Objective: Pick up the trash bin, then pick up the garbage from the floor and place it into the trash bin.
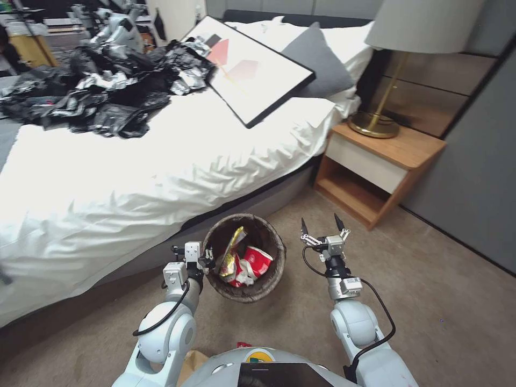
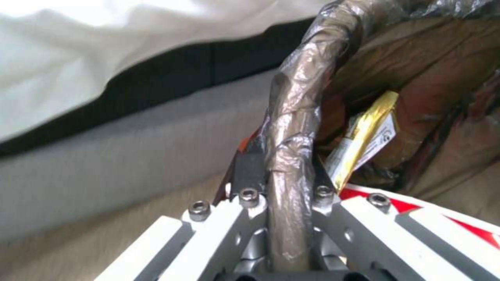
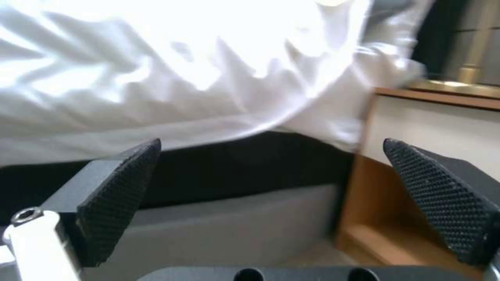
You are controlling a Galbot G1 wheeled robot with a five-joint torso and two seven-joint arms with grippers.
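The trash bin point(image 1: 266, 285), round with a dark brown bag folded over its rim, hangs off the floor beside the bed. My left gripper point(image 1: 207, 262) is shut on its near-left rim; the left wrist view shows the bagged rim point(image 2: 291, 128) pinched between the fingers point(image 2: 249, 171). Inside the bin lie garbage pieces: a red-and-white paper cup point(image 1: 257, 262) and a yellow snack wrapper point(image 1: 232, 248), also seen as the wrapper point(image 2: 365, 134) in the left wrist view. My right gripper point(image 1: 322, 226) is open and empty, to the right of the bin, pads point(image 3: 117, 195) wide apart.
A white bed point(image 1: 134, 172) with black bags point(image 1: 102, 91) and a framed picture point(image 1: 247, 70) fills the left. A wooden nightstand point(image 1: 381, 166) with a brass lamp point(image 1: 376, 121) stands at right against a grey wall. Brown carpet point(image 1: 430, 301) spreads to the right. A small red scrap point(image 1: 244, 344) lies near my base.
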